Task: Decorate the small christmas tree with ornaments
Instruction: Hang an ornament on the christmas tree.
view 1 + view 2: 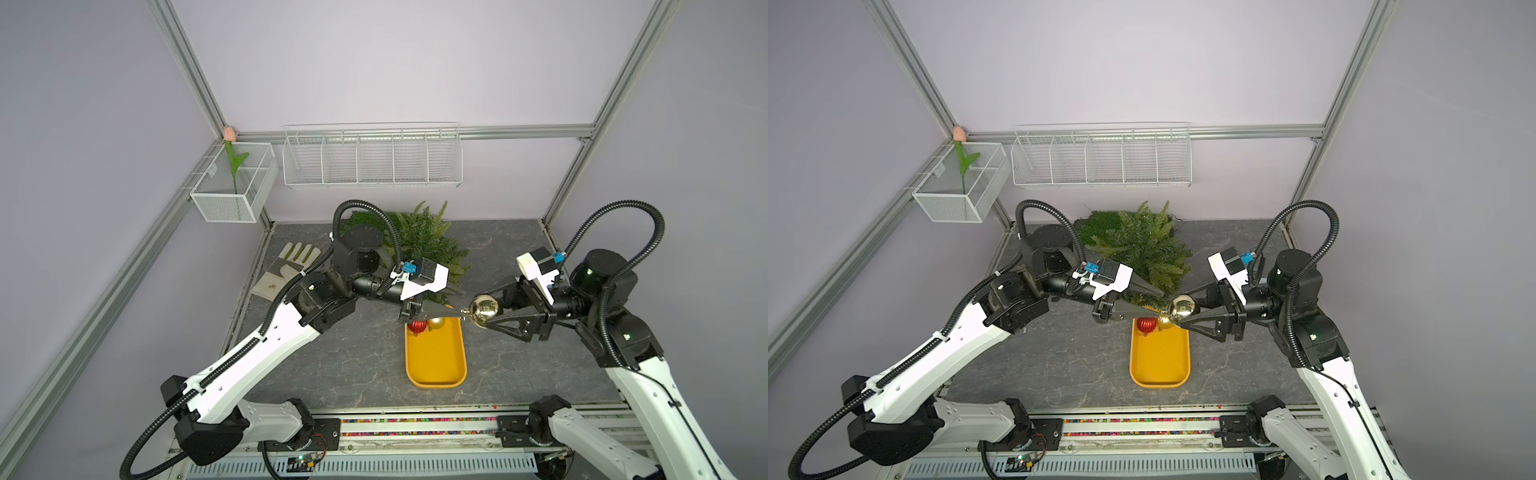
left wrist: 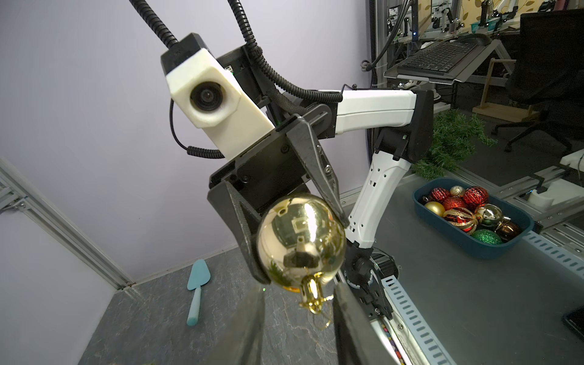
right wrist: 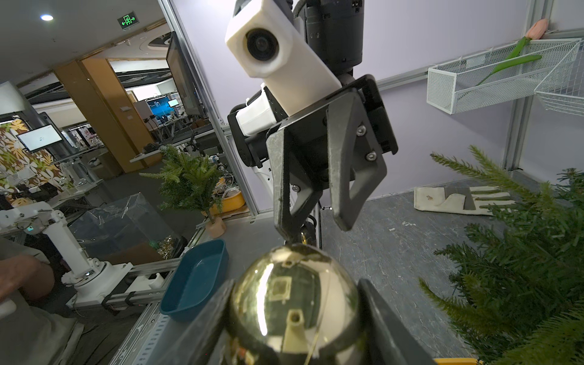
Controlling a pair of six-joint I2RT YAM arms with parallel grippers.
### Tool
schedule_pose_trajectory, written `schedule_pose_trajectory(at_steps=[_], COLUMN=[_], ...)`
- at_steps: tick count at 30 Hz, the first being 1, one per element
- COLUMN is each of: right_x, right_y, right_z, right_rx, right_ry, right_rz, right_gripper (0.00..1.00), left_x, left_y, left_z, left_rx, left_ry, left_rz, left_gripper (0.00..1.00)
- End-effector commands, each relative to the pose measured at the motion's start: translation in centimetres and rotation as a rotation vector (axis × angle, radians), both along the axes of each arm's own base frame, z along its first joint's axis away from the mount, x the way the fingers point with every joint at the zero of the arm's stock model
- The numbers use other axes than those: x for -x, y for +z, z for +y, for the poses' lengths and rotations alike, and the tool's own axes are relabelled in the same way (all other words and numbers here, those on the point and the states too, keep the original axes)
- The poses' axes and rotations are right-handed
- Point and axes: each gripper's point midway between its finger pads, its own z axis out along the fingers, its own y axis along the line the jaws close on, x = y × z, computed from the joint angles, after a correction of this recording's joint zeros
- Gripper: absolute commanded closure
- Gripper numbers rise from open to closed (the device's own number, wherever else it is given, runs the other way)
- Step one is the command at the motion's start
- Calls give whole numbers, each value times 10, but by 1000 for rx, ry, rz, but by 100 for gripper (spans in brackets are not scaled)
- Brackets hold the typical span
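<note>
1. The right gripper was clamped on a shiny pale gold bauble, one black jaw on each side of the ball.
2. The bauble hung in the air above the grey marble-patterned table, near the far end of a long yellow plastic tray and just in front of the tree.
3. Its small gold cap with a thin thread loop pointed towards the left gripper.
4. The left gripper's jaws stood apart, one on each side of the cap and not closed on it. Whether either tip touched the cap could not be made out.
5. The small bushy artificial christmas tree, with mixed dark and light green needles, stood at the middle of the table's back edge on a flat green turf mat.
6. No bauble could be seen on its branches in either top view.
7. A ribbed shiny red bauble and a matte gold bauble lay side by side at the tray's far end, nearest the tree.
8. A pale work glove lay flat near the table's left edge.
9. A light blue plastic trowel lay near the table's right edge.
</note>
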Motion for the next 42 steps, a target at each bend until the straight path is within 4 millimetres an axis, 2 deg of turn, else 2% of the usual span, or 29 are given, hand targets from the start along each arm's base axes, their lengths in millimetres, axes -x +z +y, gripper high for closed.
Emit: schedule_pose_trajectory(at_steps=[1,11,29,33,36,42], right_x=[1,-2,-8,-16,-24,-51], right_y=[3,6,4,2,0,-9], right_z=[-1,-1,-3,-4,-6,-13], right_rx=[1,3,19,37,50,78], right_ry=[-5,-37,-106,-164,-218,-364], right_rz=[-23,-35,-36,-37,-41,-19], right_gripper=[50,50,52,54,54,56], left_x=[8,13,7,-3,-19,-39], left_y=[7,2,-3,0,4,9], left_z=[1,3,3,4,6,11], left_rx=[5,-16,-34,-14,25,60], left_ry=[-47,-78,-37,48,163,312], left_rz=[9,20,-8,-45,-80,-100], left_gripper=[67,77,100,100,100,100])
